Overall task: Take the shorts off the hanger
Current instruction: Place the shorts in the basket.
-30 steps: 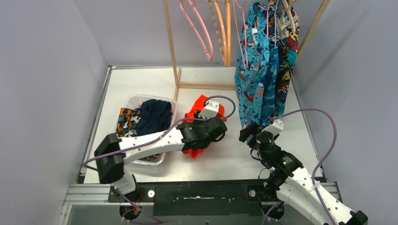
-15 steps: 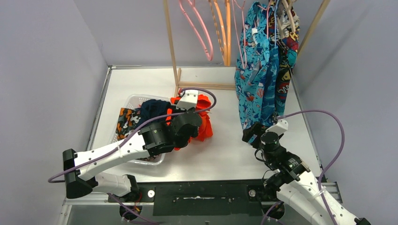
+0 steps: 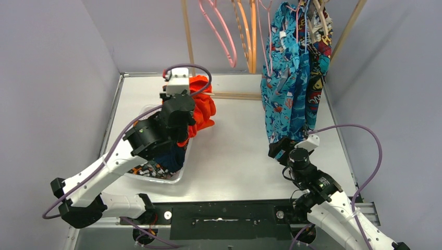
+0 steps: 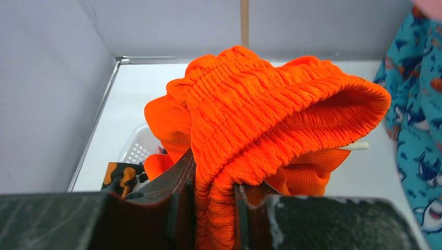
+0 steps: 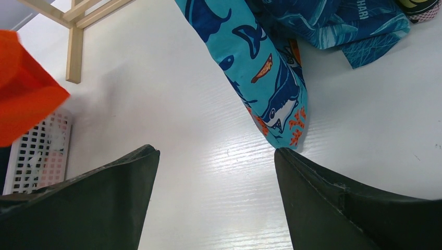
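The left arm (image 3: pixel 112 162) reaches up and forward from its base, elbow bent over the basket (image 3: pixel 156 178), with the wrist raised above the basket's far right corner. The left jaws are nearly closed, pinching a thick fold of the orange-red shorts (image 4: pixel 271 104). The shorts are lifted clear of the desk (image 3: pixel 234 156) and bunched against the wrist. They are a mesh-like knit, and a ribbed, gathered elastic waistband curls over the top of the bundle.

The right arm (image 3: pixel 323 188) is folded low, its forearm sloping up toward the right side of the rack. The right jaws stand wide apart with nothing between them. They point mostly forward, toward the lowest corner of the teal shark-print shorts (image 5: pixel 263 67). That corner seems to brush the desk, though the wrist view does not settle it.

The teal pair hangs in long soft folds from a hanger on the wooden rack (image 3: pixel 188 41), with the comic-print shorts (image 3: pixel 319 78) just behind it to the right. A pink hanger (image 3: pixel 232 54) and an orange hanger (image 3: pixel 253 41) hang further left.

The basket is white plastic lattice. It holds a navy pair (image 3: pixel 173 156) and a black pair with orange-white print (image 4: pixel 117 174), both largely hidden under the arm.
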